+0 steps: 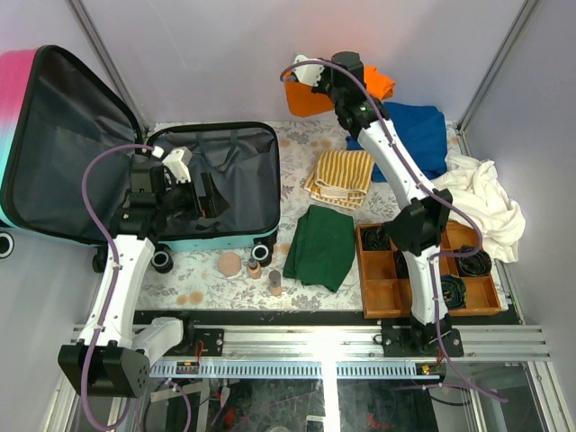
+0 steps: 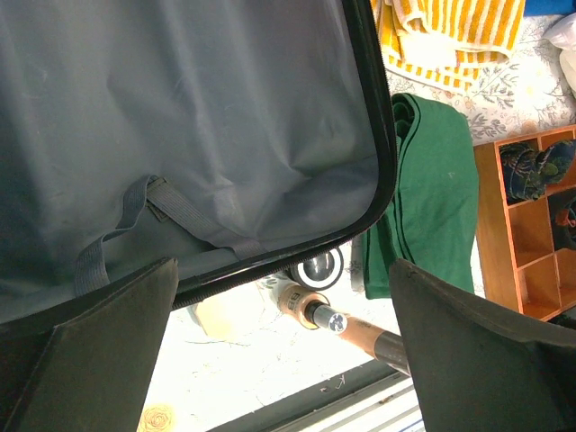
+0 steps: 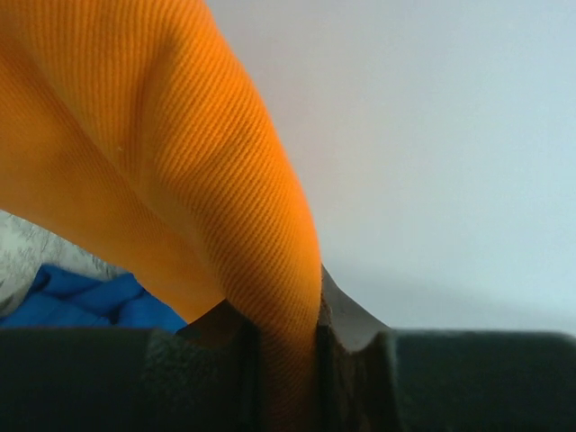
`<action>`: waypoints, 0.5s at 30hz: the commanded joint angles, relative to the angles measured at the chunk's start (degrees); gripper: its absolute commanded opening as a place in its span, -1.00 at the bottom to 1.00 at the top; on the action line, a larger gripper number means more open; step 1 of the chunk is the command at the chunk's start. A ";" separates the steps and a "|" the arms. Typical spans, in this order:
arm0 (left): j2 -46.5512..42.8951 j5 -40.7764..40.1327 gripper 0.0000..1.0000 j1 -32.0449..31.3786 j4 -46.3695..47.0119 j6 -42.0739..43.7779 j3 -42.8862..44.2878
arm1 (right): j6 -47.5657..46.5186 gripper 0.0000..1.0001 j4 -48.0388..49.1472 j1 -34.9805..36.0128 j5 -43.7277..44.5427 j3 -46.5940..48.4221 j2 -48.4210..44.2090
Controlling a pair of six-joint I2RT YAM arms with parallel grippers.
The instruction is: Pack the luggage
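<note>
The luggage [image 1: 236,148] lies open at the left, its pink-to-teal lid [image 1: 54,144] raised, dark grey lining showing [image 2: 180,117]. My left gripper [image 1: 200,193] is open and empty, hovering over the luggage's near half; between its fingers [image 2: 99,351] the wrist view shows the luggage rim, a wheel [image 2: 322,267] and small bottles [image 2: 306,306]. My right gripper [image 1: 306,76] is raised at the back, shut on an orange garment [image 1: 301,97] that hangs from it; the cloth is pinched between the jaws in the wrist view [image 3: 288,360].
A yellow striped towel [image 1: 340,176], a green folded cloth [image 1: 321,245], a blue garment [image 1: 416,135] and a white cloth [image 1: 481,202] lie on the table. A brown wooden compartment tray [image 1: 382,292] holds cables at the right. A round compact [image 1: 230,264] and small bottles [image 1: 274,283] sit before the luggage.
</note>
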 commanded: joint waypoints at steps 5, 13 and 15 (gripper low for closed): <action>-1.08 -2.16 1.00 0.37 3.33 -2.83 1.13 | 4.26 -0.99 -18.19 7.67 19.06 4.77 -8.02; -1.37 -2.61 1.00 0.36 3.50 -4.17 0.82 | 25.57 -0.99 -38.34 8.89 20.98 8.48 -9.67; -1.42 -2.50 1.00 0.36 3.56 -4.34 0.71 | 30.88 -0.99 -43.46 8.89 19.35 9.28 -10.79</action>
